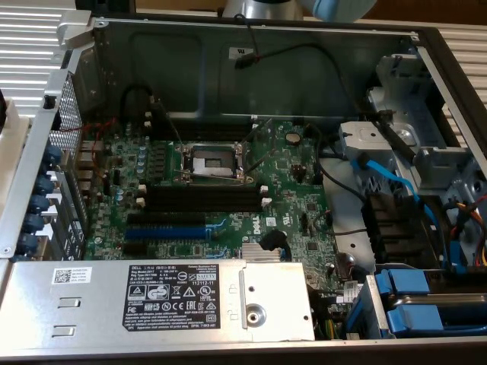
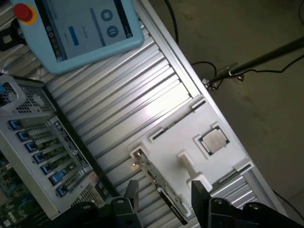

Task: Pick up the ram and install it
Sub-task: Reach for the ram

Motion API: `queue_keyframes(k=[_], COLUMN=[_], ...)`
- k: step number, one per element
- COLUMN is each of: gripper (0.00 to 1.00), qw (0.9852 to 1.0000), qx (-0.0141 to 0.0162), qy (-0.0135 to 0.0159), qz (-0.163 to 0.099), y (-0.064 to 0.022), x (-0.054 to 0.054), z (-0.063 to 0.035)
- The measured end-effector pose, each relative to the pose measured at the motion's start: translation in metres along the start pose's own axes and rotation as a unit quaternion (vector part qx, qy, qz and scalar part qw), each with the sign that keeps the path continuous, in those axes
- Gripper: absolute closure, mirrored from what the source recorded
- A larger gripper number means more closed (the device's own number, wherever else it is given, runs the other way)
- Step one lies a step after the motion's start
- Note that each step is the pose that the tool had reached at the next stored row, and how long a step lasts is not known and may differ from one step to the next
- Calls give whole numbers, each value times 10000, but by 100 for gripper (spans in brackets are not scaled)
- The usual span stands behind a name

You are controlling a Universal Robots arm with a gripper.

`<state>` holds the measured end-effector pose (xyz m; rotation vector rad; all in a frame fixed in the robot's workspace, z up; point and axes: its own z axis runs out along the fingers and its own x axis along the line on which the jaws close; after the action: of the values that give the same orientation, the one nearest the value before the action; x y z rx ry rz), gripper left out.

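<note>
Gripper (image 2: 164,185) fingers stand spread, high above the ram (image 2: 148,168). Beside the open computer case (image 2: 33,142), that stick lies on edge in a white tray (image 2: 190,123), with a processor chip (image 2: 213,141) just past it. On the exterior view's motherboard, black memory slots (image 1: 204,196) sit between processor socket (image 1: 209,161) and blue expansion slot (image 1: 166,230).

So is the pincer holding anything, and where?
Nothing held. The pincer hovers open well above the memory stick on the white tray, fingers clear of it.

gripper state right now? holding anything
Gripper: open, holding nothing; its fingers stand apart well above the ram, which lies on the white holder.
</note>
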<state>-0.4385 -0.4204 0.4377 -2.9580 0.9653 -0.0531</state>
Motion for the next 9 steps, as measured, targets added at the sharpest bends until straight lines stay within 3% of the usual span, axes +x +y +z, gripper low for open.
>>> queue_keyframes(k=[4,9], gripper=[44,44], qw=[9994,9968], qx=[-8,-18], qy=[14,31], qz=[357,803], y=[0,0], x=[0,-1], z=[6,13])
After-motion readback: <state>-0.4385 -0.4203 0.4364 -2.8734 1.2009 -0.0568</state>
